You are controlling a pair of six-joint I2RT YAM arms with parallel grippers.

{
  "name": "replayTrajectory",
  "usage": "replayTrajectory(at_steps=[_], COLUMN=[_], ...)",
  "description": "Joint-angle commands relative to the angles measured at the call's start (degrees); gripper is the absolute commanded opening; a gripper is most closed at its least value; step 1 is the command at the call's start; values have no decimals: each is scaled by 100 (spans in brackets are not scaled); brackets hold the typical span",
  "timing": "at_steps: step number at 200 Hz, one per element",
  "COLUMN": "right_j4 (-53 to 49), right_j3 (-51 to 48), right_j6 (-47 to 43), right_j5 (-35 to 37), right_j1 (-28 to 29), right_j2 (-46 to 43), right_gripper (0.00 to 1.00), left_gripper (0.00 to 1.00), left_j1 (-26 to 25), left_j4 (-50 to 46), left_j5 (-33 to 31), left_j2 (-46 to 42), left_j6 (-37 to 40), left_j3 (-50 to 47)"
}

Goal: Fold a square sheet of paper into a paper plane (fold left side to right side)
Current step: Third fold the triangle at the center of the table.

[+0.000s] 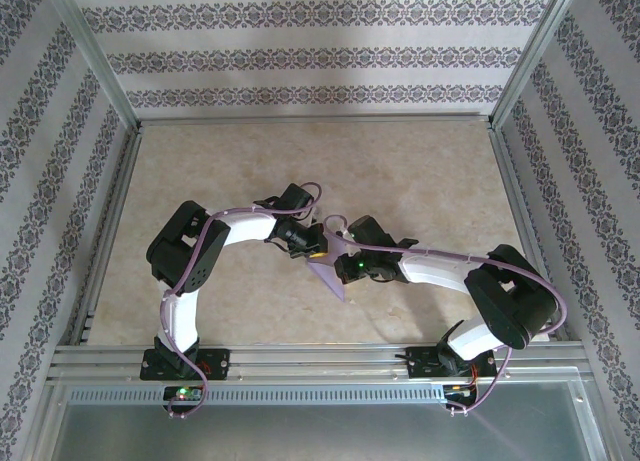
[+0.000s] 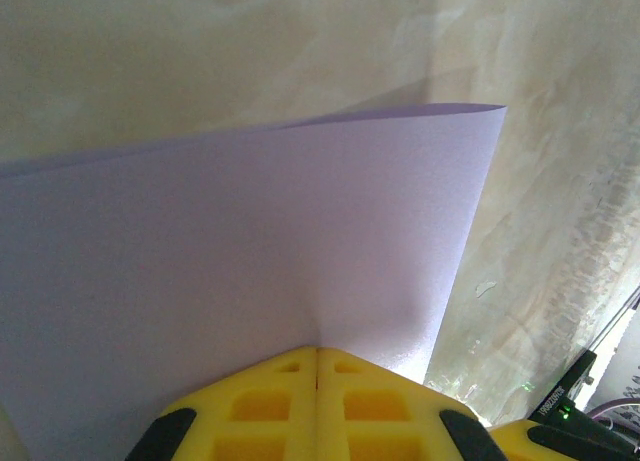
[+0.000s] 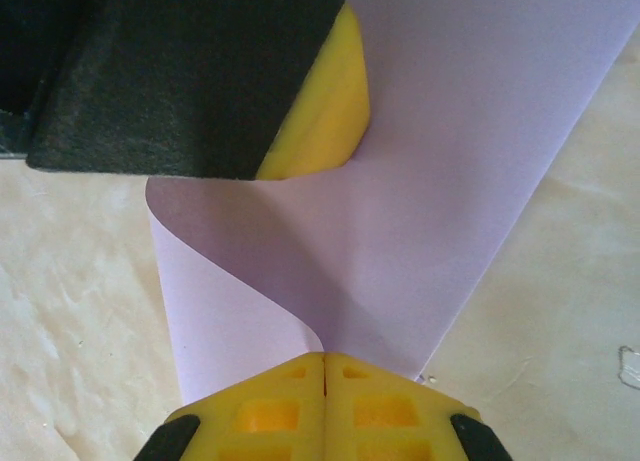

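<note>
Closest to the lens in the left wrist view, the left hand [image 2: 317, 366] has its two yellow fingertips pressed together. The square sheet of paper [image 2: 250, 261] comes straight out of the seam between them, so this hand is clamped on the sheet's edge. From there the lavender sheet spreads away from the camera as a broad, gently bowed surface over the worktop [image 2: 560, 211]. One free corner sits at the upper right of the view, and a straight edge runs from it back down toward the fingertips.

In the right wrist view the right hand [image 3: 324, 371] is also closed, with the paper pinched where its yellow fingertips meet. Here the sheet is bent over on itself. One layer curls round at the left in a soft, uncreased loop and comes back into the grip, while the flatter layer beneath runs up and to the right. The left hand's yellow pad and black finger rest against the paper at the upper left, just across from the right hand.

From above, the two hands meet near the middle of the marbled beige worktop, a little toward its near edge, each arm reaching in from its own side. The paper shows between them as a small lavender wedge, its tip pointing toward the near edge and slightly right. The hands cover most of it, so its long axis cannot be told.
</note>
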Motion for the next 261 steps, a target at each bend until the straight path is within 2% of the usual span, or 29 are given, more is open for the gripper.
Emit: replayTrajectory(at_steps=[1, 211, 261], right_j4=[-70, 113, 21], right_j3=[38, 3, -32], right_j6=[-90, -97, -113], right_j5=[22, -40, -40], right_j1=[-51, 3, 58], right_j2=[24, 400, 505], right_gripper=[0, 0, 0], left_gripper=[0, 0, 9], left_j1=[-91, -96, -79], left_j4=[-269, -256, -381], left_j5=[-199, -191, -124], left_j2=[193, 141, -30], left_j6=[101, 65, 225], left_j3=[40, 57, 391])
